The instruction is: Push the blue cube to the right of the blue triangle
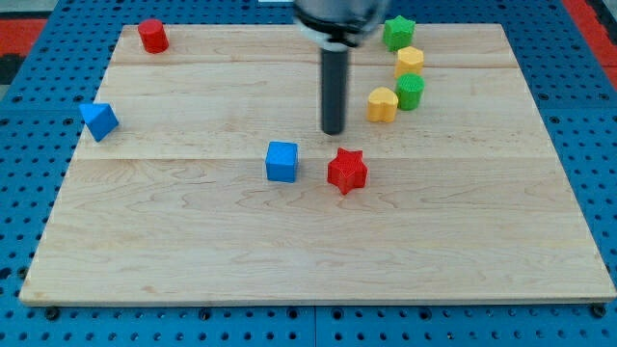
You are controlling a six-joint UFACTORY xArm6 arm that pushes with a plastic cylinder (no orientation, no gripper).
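The blue cube [281,161] sits near the middle of the wooden board [318,251]. The blue triangle [98,120] lies at the board's left edge, far to the cube's left and a little higher in the view. My tip [333,131] stands up and to the right of the blue cube, apart from it, and just above the red star [347,172]. The red star lies close to the cube's right side.
A red cylinder [152,36] stands at the top left. At the top right are a green star [398,32], a yellow block [410,62], a green cylinder [410,93] and a yellow block [383,104].
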